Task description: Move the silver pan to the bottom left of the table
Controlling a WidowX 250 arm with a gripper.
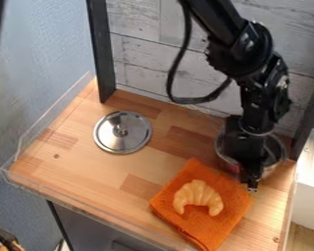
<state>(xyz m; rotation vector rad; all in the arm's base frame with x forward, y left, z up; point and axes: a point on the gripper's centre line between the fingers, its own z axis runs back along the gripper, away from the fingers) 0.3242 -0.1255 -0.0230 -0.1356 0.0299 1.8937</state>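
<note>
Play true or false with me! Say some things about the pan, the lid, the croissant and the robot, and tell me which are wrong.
1. The croissant lies on the cloth. True.
2. The cloth is blue. False: it is orange.
3. The tool is at the pan. True.
4. The lid covers the pan. False: it lies on the table, apart from the pan.
5. The pan is at the table's bottom left. False: it is on the right side.
</note>
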